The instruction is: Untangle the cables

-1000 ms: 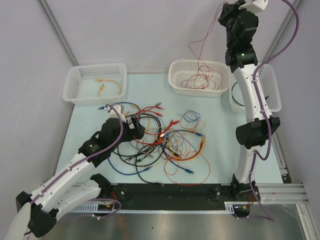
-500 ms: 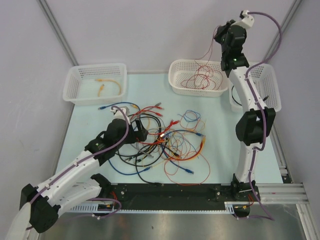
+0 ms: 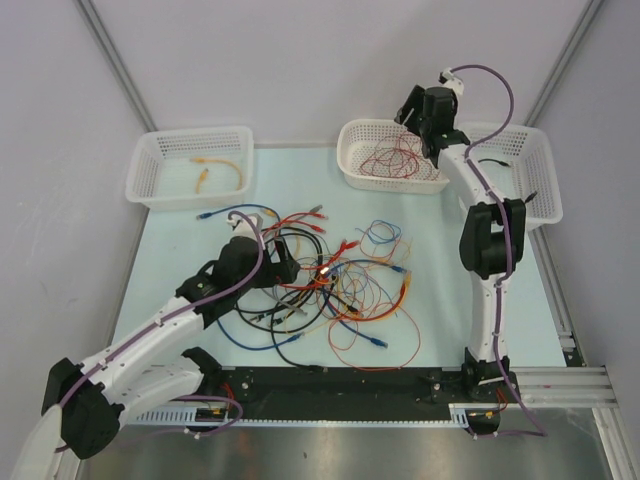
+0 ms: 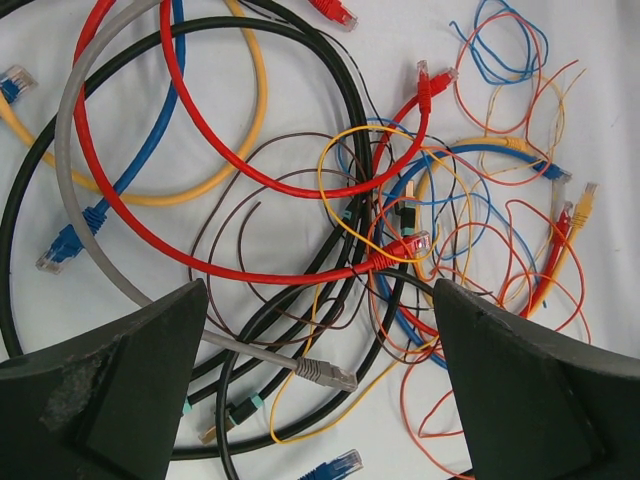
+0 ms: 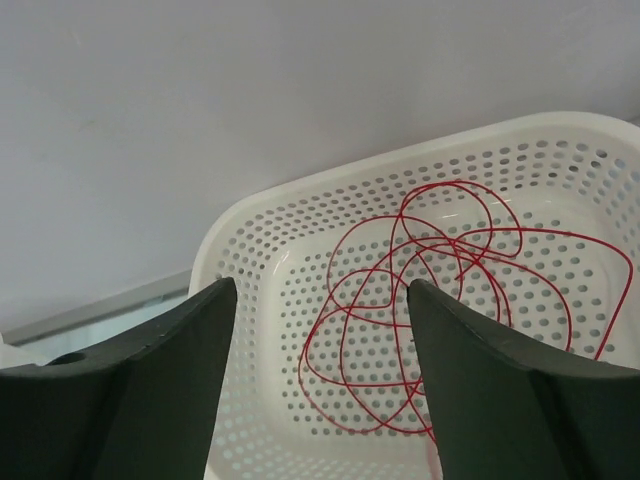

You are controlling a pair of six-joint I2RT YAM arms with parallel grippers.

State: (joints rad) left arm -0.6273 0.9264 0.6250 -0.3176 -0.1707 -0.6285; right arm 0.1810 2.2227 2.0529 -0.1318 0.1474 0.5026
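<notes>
A pale green table (image 3: 450, 260) stands against plain grey walls (image 3: 300, 70). A tangle of cables (image 3: 325, 285) in red, orange, yellow, blue, black and grey lies spread across the middle of the table. The left gripper (image 4: 320, 300) hangs directly over the tangle's left part, jaws wide apart and holding nothing, with a red loop and black loops beneath it. The right gripper (image 5: 320, 300) hovers well apart from the tangle, above the middle basket (image 3: 352, 165) at the far edge, jaws apart and empty. A thin red wire (image 5: 420, 270) lies coiled in that basket. The left basket (image 3: 150, 170) holds a yellow cable (image 3: 215, 172). A third basket (image 3: 545, 190) stands at the right, partly hidden by the right arm.
</notes>
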